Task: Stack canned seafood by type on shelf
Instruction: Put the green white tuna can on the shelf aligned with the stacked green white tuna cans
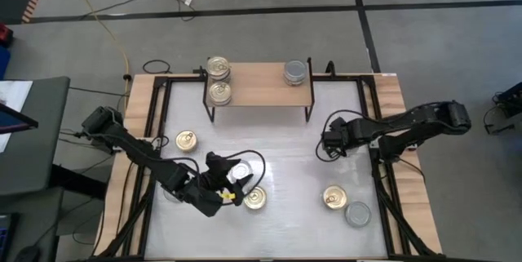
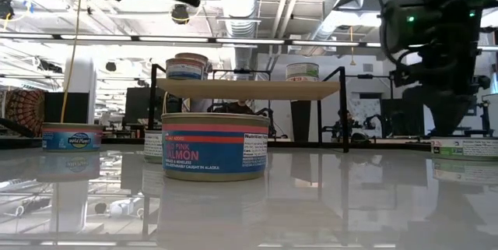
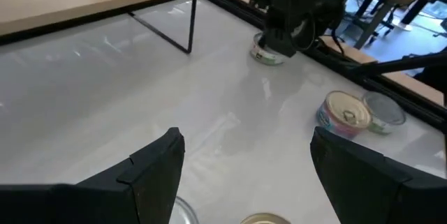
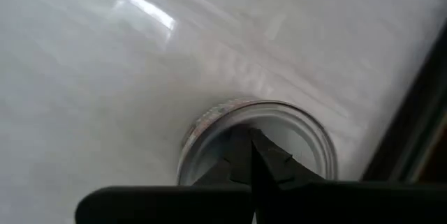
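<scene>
The light-wood shelf (image 1: 258, 84) stands at the table's far edge. Three gold-lidded cans (image 1: 218, 80) and one silver-lidded can (image 1: 296, 72) rest on it. On the tabletop sit gold-lidded cans (image 1: 186, 140), (image 1: 255, 199), (image 1: 333, 197) and silver-lidded cans (image 1: 241, 170), (image 1: 357, 213). My left gripper (image 3: 244, 140) is open and raised over the near-left cans (image 1: 235, 184). My right gripper (image 4: 250, 140) is shut, pointing down over the lid of another silver-lidded can (image 4: 293, 137) on the table's right side (image 1: 329, 146). My right gripper's shut fingertips (image 4: 241, 151) stand from above over the middle of the silver can's lid (image 4: 300, 130). The can sits flat on the table. Whether the tips touch the lid, I cannot tell.
Black frame rails (image 1: 377, 131) run along the table's left and right sides. The shelf's thin black legs (image 3: 192, 15) stand on the far part of the table. Bare white tabletop (image 1: 277, 144) lies between the two arms.
</scene>
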Motion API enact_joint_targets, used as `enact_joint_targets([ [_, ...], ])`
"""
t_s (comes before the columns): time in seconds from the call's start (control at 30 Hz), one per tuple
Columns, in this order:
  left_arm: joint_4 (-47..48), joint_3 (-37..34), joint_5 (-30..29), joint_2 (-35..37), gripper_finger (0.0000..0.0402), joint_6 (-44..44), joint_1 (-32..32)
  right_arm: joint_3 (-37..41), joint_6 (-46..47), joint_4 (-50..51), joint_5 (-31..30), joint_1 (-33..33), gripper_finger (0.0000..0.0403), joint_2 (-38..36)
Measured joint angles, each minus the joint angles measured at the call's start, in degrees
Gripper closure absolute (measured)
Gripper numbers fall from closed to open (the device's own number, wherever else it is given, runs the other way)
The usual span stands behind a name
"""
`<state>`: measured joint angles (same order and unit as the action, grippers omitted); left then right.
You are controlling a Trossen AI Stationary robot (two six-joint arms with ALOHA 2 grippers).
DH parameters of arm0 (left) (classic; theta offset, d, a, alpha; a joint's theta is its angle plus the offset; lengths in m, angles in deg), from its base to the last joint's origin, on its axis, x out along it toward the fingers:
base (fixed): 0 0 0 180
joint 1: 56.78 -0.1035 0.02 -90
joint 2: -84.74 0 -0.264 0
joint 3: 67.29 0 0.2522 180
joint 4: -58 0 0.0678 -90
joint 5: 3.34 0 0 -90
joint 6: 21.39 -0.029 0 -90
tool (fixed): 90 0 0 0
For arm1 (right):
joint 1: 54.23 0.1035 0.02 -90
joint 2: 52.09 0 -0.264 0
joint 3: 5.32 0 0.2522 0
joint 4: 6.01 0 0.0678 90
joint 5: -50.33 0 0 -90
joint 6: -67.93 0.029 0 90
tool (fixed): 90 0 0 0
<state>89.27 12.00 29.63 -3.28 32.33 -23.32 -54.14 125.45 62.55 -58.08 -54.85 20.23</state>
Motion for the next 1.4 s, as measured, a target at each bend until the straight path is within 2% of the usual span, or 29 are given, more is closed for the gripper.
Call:
enact_joint_targets([
  [0.07, -0.35, 0.98, 0.00, -0.52, 0.0105, -0.12, 0.00, -0.07, -1.55, -4.70, 0.45, 1.26, 0.0388, -0.03],
  [0.23, -0.15, 1.22, -0.04, -1.16, 0.0105, 1.56, -1.11, -0.62, -3.98, -26.72, 5.64, 5.08, 0.0388, 0.23],
  [0.37, -0.17, 1.22, 0.03, -1.16, 0.0105, 3.09, -2.37, -0.67, -6.44, -39.77, 5.68, 7.05, 0.0388, -0.03],
  [0.47, -0.59, 1.22, 1.40, -1.16, 0.0105, 3.37, -3.41, -0.95, -6.95, -39.75, 5.62, 8.49, 0.0388, -1.63],
  [0.53, -0.56, 1.22, 3.20, -1.16, 0.0105, 4.23, -4.25, -1.78, -5.21, -33.90, 5.58, 9.22, 0.0388, -3.32],
  [0.67, -0.55, 1.22, 4.55, -1.16, 0.0105, 4.82, -5.00, -2.11, 3.06, -21.49, 5.28, 11.09, 0.0388, -4.90],
  [0.8, -0.54, 1.22, 4.66, -1.14, 0.0105, 4.84, -5.05, -2.11, 10.06, -17.64, 5.28, 14.22, 0.0388, -2.97],
  [0.97, -0.50, 1.22, 4.66, -1.15, 0.0105, 4.82, -5.25, -2.12, 12.49, -25.05, 6.68, 16.07, 0.0388, 4.14],
  [1.2, -0.50, 1.19, 4.87, -1.14, 0.0105, 4.73, -6.31, -2.15, 0.10, -49.85, 6.53, 16.03, 0.0387, 10.65],
  [1.3, -0.49, 1.17, 6.05, -1.14, 0.0105, 6.39, -6.88, -2.15, -0.37, -50.82, 6.54, 16.18, 0.0387, 10.02],
  [1.4, -0.33, 1.17, 8.70, -1.14, 0.0105, 8.49, -7.57, -2.15, 1.08, -45.98, 6.50, 16.94, 0.0386, 8.14],
])
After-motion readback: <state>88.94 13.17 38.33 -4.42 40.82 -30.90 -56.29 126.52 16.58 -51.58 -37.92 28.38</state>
